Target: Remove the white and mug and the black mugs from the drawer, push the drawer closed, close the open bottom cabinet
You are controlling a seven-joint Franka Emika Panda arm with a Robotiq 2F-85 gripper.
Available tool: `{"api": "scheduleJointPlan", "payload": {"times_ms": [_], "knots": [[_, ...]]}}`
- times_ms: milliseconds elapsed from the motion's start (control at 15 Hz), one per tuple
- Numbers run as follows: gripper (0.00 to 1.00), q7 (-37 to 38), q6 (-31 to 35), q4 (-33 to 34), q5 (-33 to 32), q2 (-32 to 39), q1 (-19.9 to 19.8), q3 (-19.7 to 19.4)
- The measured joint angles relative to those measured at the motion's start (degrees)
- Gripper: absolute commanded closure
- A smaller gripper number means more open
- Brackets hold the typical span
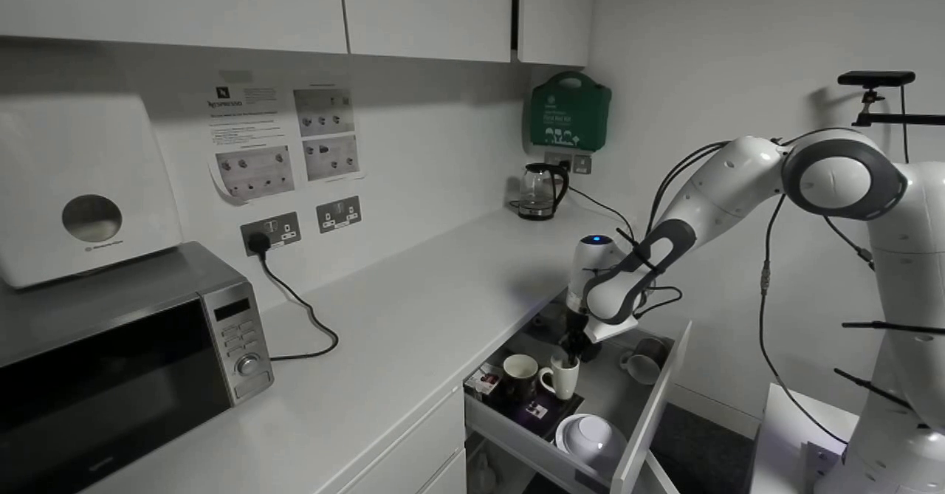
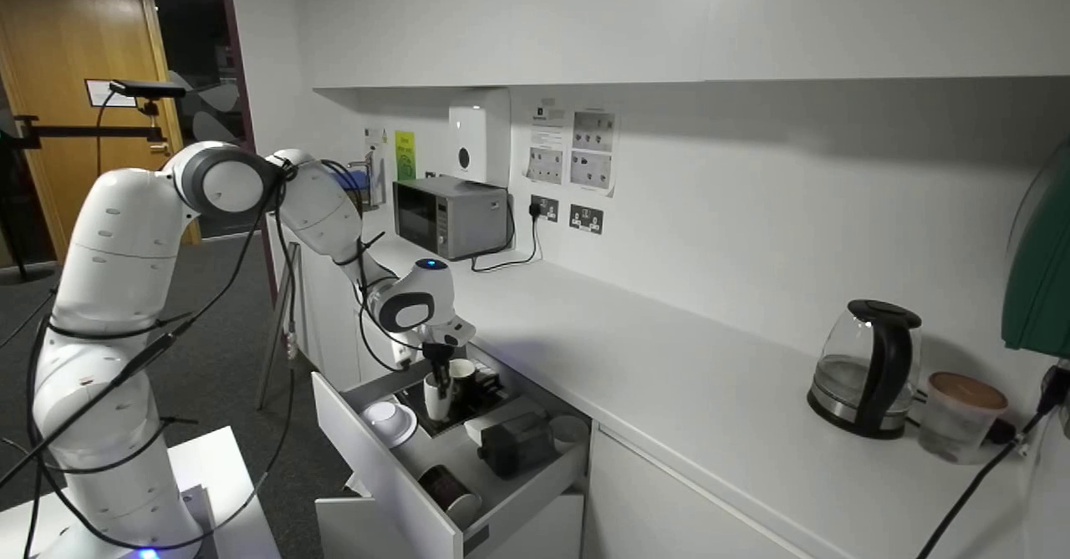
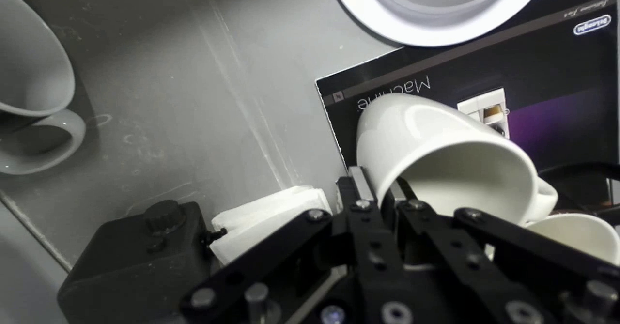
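Inside the open drawer (image 2: 393,485), my fingers (image 3: 356,192) pinched the white mug (image 3: 426,129) by its rim. One black mug (image 1: 520,385) stood toward the drawer's back; another black mug (image 2: 446,492) lay near its front.

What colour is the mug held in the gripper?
The mug is white, with no pattern showing; the wrist view shows it best.

Drawer (image 1: 650,409) open. Inside, in an exterior view: glossy white mug (image 1: 565,382), near-upright; black mug (image 1: 520,386) upright just left; second black mug (image 1: 650,355) on its side, right. Bottom cabinet door (image 2: 351,534) open below.
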Motion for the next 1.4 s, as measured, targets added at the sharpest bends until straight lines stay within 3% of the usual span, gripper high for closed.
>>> {"api": "scheduleJointPlan", "payload": {"times_ms": [667, 1400], "knots": [[0.98, 0.2, 0.0, -9.4, -5.9, -12.8, -0.2, -2.3], [0.98, 5.8, -6.2, -10.3, -13.6, -23.7, -0.2, -0.7]]}}
